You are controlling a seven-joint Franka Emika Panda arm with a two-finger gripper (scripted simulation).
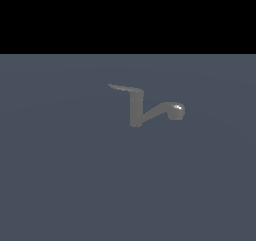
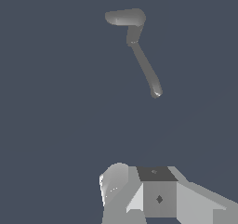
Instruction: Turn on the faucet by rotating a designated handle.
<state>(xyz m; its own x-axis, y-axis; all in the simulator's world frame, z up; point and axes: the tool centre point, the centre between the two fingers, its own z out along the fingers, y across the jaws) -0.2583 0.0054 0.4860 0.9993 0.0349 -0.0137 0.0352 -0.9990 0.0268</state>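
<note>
The faucet (image 1: 136,112) is a small dull grey tap standing alone on the blue-grey floor. Its handle (image 1: 122,88) is a thin flat lever that juts from the post's top toward the exterior view's left. The slanted spout (image 1: 167,110) ends in a shiny rounded knob toward the exterior view's right. The wrist view looks down on the faucet (image 2: 134,35), with the handle (image 2: 124,17) and the spout (image 2: 148,72) spread apart. Only grey parts of my gripper (image 2: 139,183) show at that picture's edge, well away from the faucet and touching nothing. I cannot make out how its jaws stand. The exterior view does not show the gripper.
A flat blue-grey floor (image 1: 60,185) surrounds the faucet. A black band (image 1: 128,15) fills the upper part of the exterior view.
</note>
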